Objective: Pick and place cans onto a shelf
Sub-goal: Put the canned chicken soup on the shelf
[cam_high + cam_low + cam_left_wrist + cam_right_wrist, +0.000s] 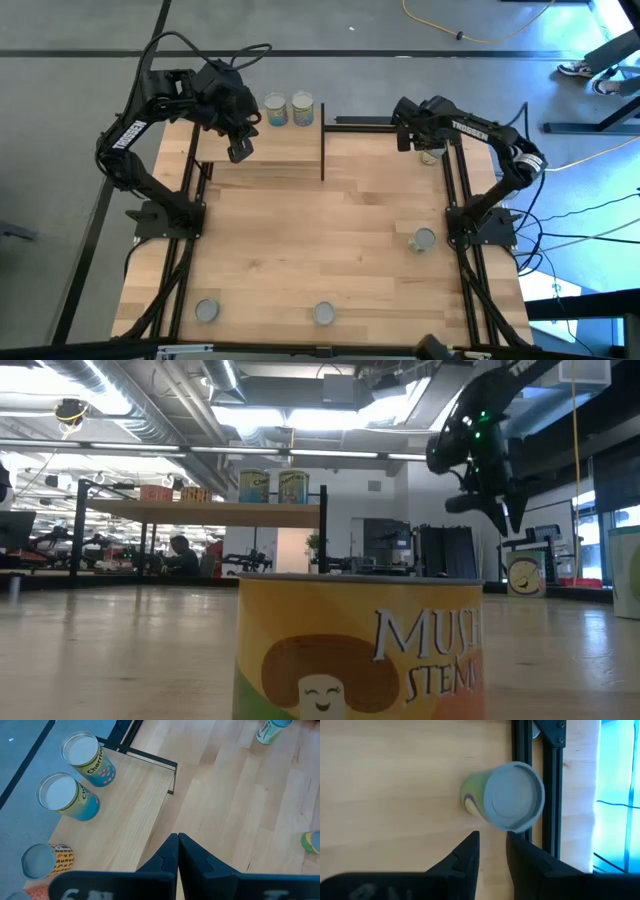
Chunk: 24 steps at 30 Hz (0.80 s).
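Counting 4 cans [82, 755] standing on the shelf [260, 148] beside the clenched, empty left gripper [240, 150], 4 remain on the bench [330, 230], 1 directly under the parted right gripper [412, 135].

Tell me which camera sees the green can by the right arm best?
The right wrist view: the green can is near the middle of the picture, silvery top and green side clear. The high view shows it small, half hidden under the right gripper. The low view shows it far off; the left wrist view, not at all.
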Each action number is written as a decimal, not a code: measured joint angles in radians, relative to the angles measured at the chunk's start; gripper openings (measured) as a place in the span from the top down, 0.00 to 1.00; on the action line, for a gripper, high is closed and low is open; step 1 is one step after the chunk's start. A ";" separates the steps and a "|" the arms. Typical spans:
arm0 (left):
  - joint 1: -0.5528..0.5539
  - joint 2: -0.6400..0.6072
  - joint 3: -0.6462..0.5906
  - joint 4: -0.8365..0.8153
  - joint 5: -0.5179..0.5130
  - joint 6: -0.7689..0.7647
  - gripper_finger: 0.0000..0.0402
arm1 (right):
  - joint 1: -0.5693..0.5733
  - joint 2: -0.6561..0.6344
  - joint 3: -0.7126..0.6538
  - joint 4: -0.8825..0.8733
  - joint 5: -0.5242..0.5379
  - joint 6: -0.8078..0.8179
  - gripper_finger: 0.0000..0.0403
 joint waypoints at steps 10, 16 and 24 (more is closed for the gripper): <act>0.000 0.000 0.000 0.000 0.000 0.000 1.00 | -0.067 0.112 0.000 0.077 -0.018 -0.051 0.76; 0.000 0.000 0.000 0.000 0.000 0.001 1.00 | -0.097 0.149 0.000 0.098 -0.017 -0.074 0.76; 0.000 0.000 0.000 0.000 0.000 0.016 1.00 | -0.131 0.154 0.000 0.131 -0.039 -0.118 0.76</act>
